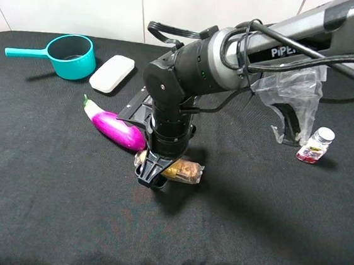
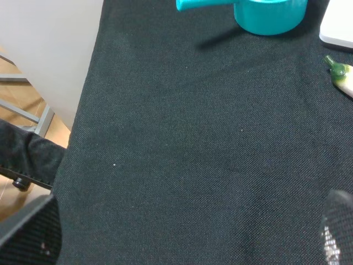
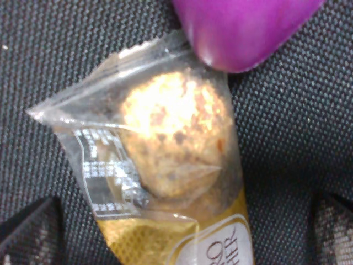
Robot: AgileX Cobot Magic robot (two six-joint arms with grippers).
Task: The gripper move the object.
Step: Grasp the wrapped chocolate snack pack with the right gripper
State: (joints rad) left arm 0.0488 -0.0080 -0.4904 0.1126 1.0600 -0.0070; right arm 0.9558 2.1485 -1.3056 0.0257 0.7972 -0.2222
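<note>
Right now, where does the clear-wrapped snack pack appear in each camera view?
Exterior high: the snack pack lies low in the centre, beside the rounded end of the purple eggplant.
Left wrist: not in it; only the eggplant's green stem end shows at the edge.
Right wrist: it fills the middle, with the eggplant's rounded end at its wrapper's edge.
Shared landmark: the eggplant.

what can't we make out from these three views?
1. Snack pack: in exterior high the right gripper covers its middle; the right wrist frame edge cuts off its label.
2. How low the jaws sit beside the pack: right wrist shows only blurred dark tips in the corners.
3. Small bottle: contents too small to tell, exterior high.
4. Clear bag: the arm overlaps its top; contents unclear.
</note>
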